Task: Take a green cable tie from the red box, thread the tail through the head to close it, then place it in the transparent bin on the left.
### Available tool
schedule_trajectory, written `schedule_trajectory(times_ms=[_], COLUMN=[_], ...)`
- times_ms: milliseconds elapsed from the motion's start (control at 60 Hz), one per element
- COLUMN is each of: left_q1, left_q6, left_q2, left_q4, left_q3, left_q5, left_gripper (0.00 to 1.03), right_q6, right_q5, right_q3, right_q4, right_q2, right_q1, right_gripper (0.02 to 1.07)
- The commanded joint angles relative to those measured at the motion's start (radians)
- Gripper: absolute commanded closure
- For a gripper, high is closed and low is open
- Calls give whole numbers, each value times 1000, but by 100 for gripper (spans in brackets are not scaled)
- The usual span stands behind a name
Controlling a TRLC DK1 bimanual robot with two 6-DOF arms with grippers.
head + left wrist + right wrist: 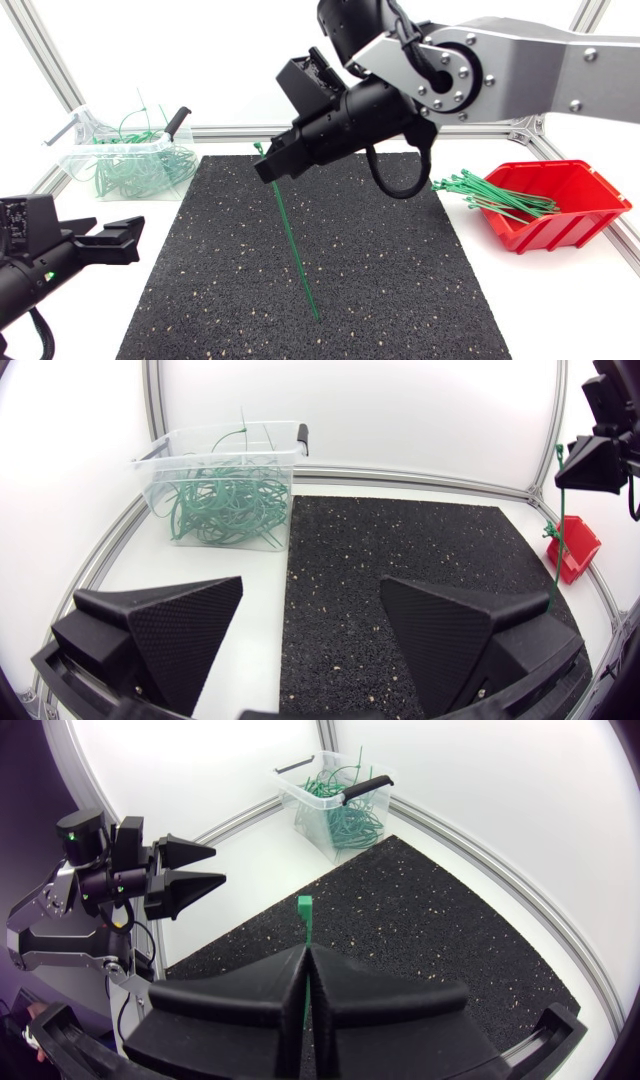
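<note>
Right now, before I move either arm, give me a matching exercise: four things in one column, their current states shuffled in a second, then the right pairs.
Things
1. matte black right gripper
2. matte black left gripper
3. clear plastic bin
4. red plastic box

States
A. holds a tangle of looped green ties
B. open, nothing between its fingers
C. straight loose green ties stick out over its rim
D. shut on a long straight green cable tie, just below its head

Pairs: 1-D, 2-B, 3-A, 4-C
</note>
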Motion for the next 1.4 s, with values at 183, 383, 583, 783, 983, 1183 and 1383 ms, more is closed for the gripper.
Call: schedule_trajectory(times_ms=[183, 383, 583, 783, 983, 1183, 1383], left_q1=[-113, -196, -360, -423, -506, -606, -658], left_q6=[11, -29, -38, -81, -112, -164, -204], left_q2=[56, 139, 214, 376, 507, 615, 719], left_q4=[55, 90, 196, 252, 269, 236, 209], left_q3=[46, 99, 89, 145, 219, 306, 372], left_q5=[-9, -35, -191, -256, -328, -405, -466], left_gripper=[6, 7, 10, 10, 10, 10, 10], right_q6=[115, 152, 222, 284, 319, 368, 408], right_q5=[63, 136, 195, 238, 238, 247, 265], right_q3=[124, 192, 245, 308, 399, 463, 521], right_q4=[-32, -55, -76, -98, -164, -219, -269], right_q2=[112, 170, 207, 253, 322, 371, 414], right_q1=[22, 31, 33, 33, 36, 31, 28], right_gripper=[101, 101, 101, 101, 101, 101, 101])
